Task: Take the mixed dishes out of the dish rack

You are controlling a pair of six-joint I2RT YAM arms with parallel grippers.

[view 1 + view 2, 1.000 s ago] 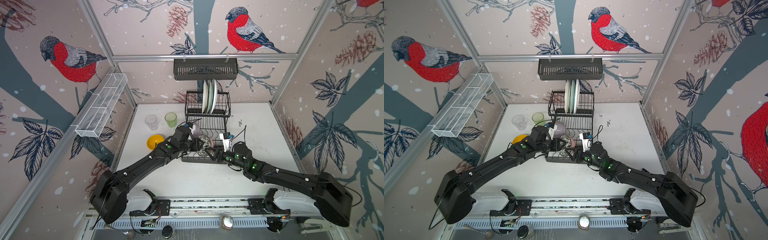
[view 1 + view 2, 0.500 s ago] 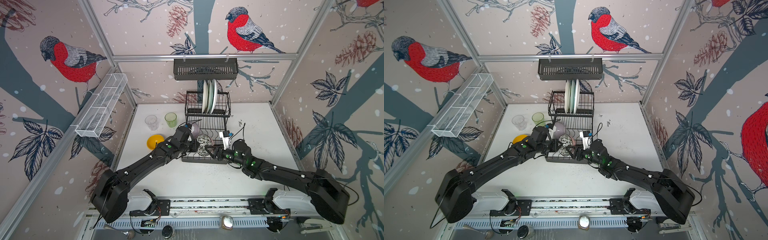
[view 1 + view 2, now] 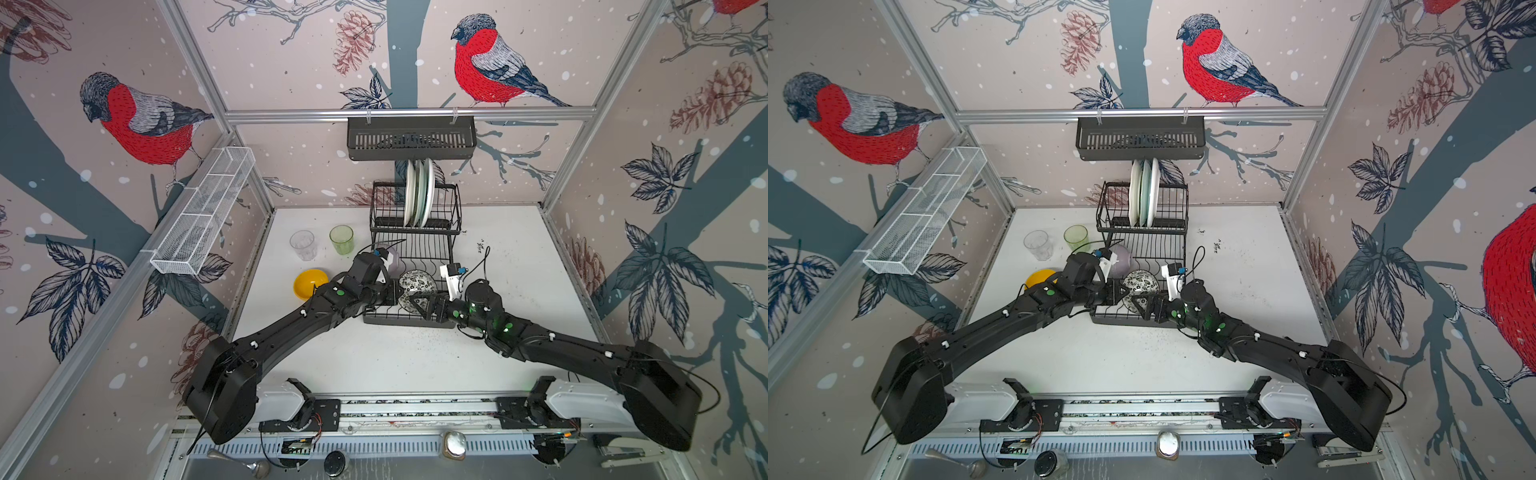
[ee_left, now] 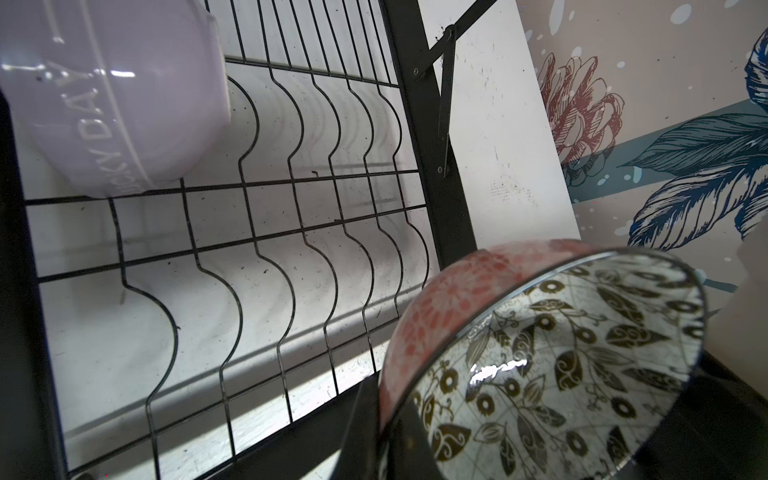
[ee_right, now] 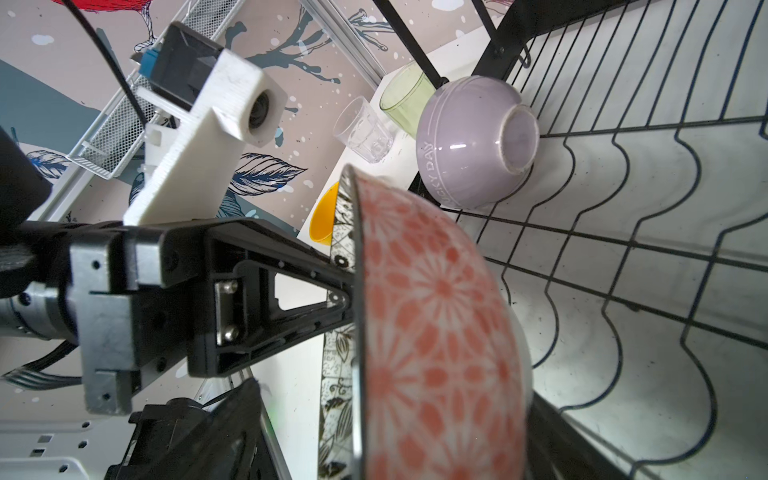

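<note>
a black slotted basket (image 3: 410, 139) hangs high at the back, a white mesh basket (image 3: 203, 212) slants along the left side.

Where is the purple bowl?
In both top views the purple bowl sits on the dish rack's lower tier, at its left edge, right of the green glass.

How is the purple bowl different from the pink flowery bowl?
The lilac bowl is plain with raised letters; the pink-patterned bowl has pink flowers outside, dark leaves inside. The lilac bowl rests untouched on the dish rack; the pink-patterned bowl is tilted on edge, rim pinched by the left hand. Both are round, glossy bowls.
</note>
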